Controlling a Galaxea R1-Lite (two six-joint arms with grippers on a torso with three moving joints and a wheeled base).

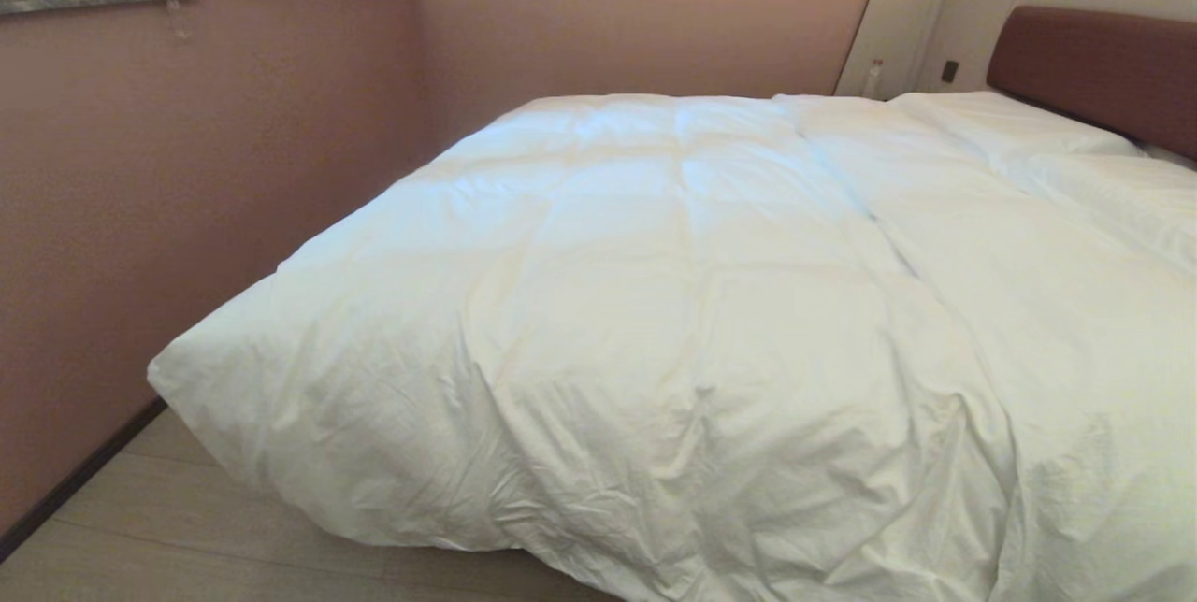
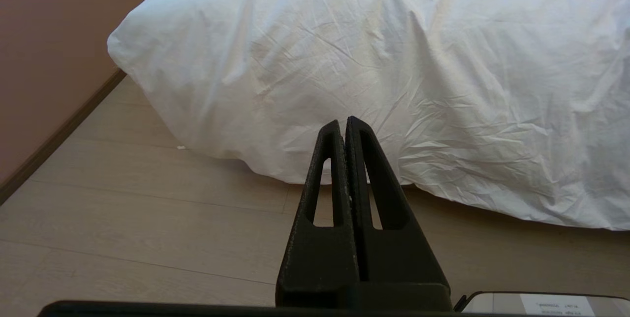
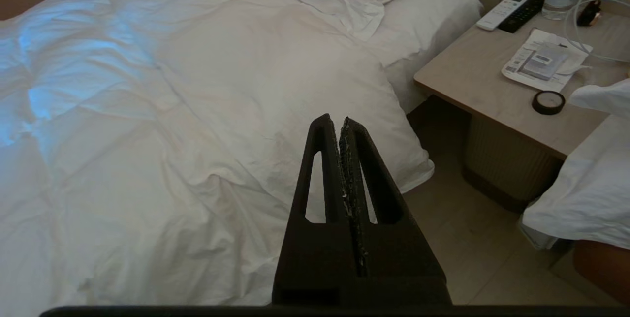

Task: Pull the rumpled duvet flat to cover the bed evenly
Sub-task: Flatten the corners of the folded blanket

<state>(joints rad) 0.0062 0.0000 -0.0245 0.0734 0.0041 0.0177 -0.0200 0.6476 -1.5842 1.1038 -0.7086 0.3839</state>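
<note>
One big white duvet lies spread over the one bed. Two pillows sit at 2 o'clock. The left gripper and right gripper are both pressed together, holding nothing.

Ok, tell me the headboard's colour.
Brown; the headboard shows best in the head view, behind the white pillows.

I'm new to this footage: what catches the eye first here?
The big white duvet spreads over nearly the whole bed, its creased near edge drooping toward the floor. Beside the bed stands a nightstand with remotes and papers. Both claws, left and right, are shut and empty.
</note>
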